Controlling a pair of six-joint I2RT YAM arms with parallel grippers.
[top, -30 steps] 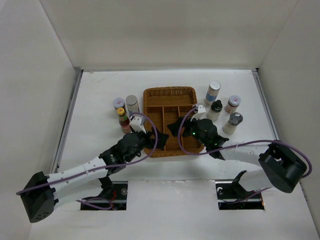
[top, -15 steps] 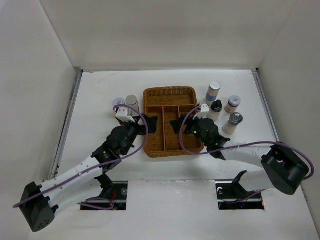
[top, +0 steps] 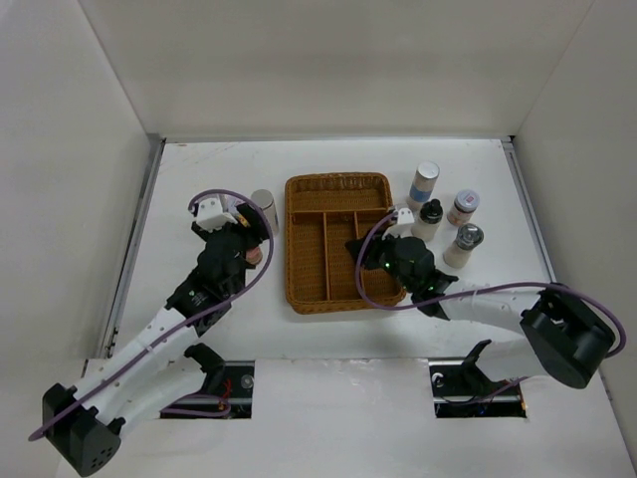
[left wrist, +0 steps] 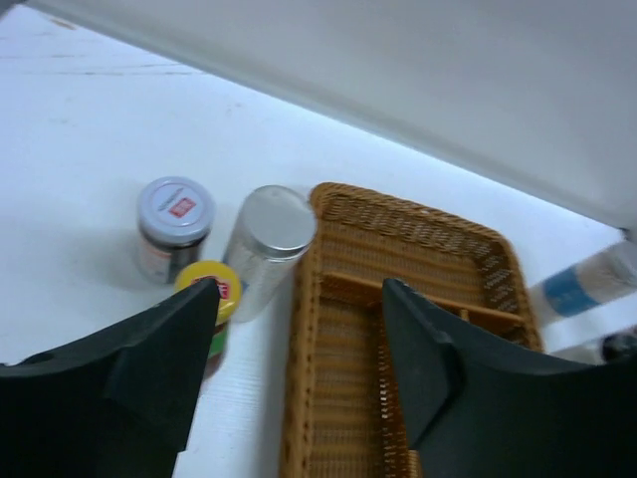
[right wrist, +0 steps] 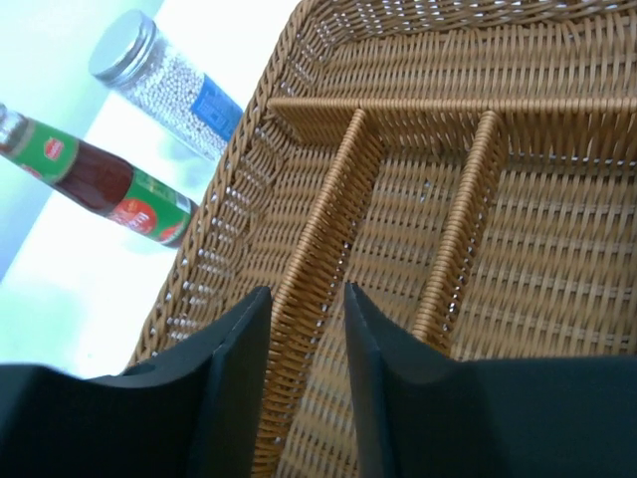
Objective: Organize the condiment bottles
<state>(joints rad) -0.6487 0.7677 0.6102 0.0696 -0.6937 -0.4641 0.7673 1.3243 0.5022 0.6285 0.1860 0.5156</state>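
Left gripper point(left wrist: 299, 299) has swung from wicker tray point(left wrist: 299, 398) to above red-sauce bottle point(left wrist: 227, 294), toward the counter's left edge; released, empty. Right gripper point(right wrist: 307, 299) narrowly parted over tray, empty. Likely first pick.

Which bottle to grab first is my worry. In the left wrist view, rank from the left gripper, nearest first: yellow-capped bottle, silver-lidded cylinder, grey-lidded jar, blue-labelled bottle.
1. The yellow-capped bottle, right beside the left gripper.
2. The silver-lidded cylinder, by the tray, and the grey-lidded jar, farther left: too close to call.
3. The blue-labelled bottle, past the tray.
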